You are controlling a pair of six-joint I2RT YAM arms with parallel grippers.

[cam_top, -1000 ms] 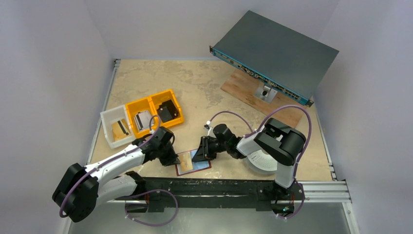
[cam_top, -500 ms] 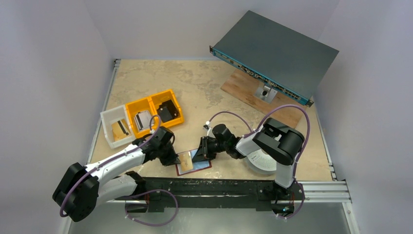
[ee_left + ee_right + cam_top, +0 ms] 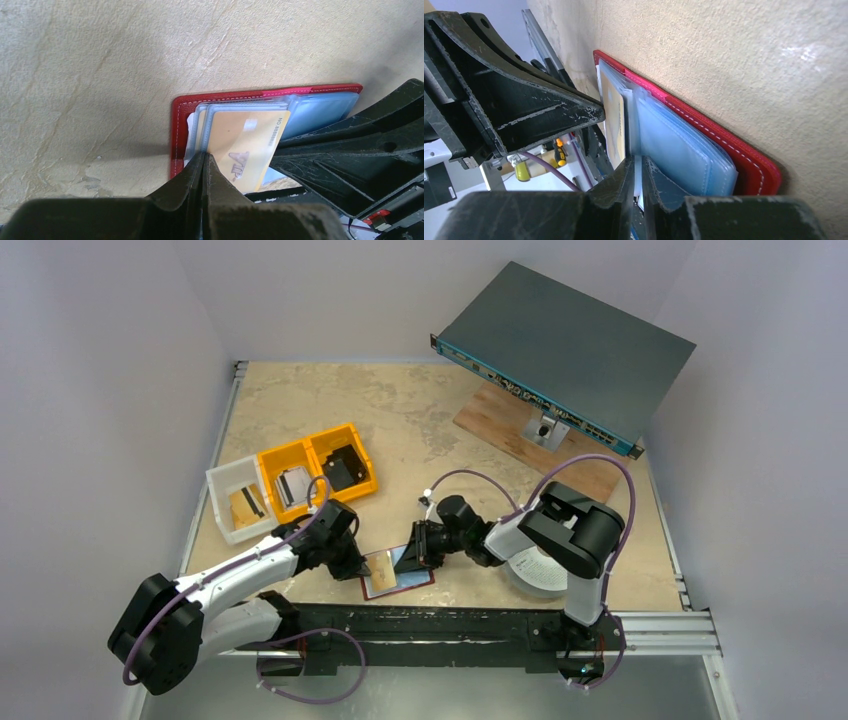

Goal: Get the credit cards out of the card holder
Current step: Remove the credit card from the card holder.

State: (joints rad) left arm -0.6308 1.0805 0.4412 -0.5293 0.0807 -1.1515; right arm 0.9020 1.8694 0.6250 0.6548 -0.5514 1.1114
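Observation:
The dark red card holder lies open on the table between both grippers, its pale blue sleeves fanned out. A golden-yellow credit card sticks out of it at a slant. My left gripper is shut, its tips pressed at the left edge of the sleeves and the gold card; whether it pinches anything I cannot tell. From the right, my right gripper is nearly closed on a thin pale card edge beside the gold card's face.
A white bin holding another gold card and two yellow bins with parts stand at the left. A grey rack box sits on a wooden board at the back right. A white roll lies under the right arm.
The right arm's elbow has shifted very slightly to the left. The card holder and the left arm have stayed put.

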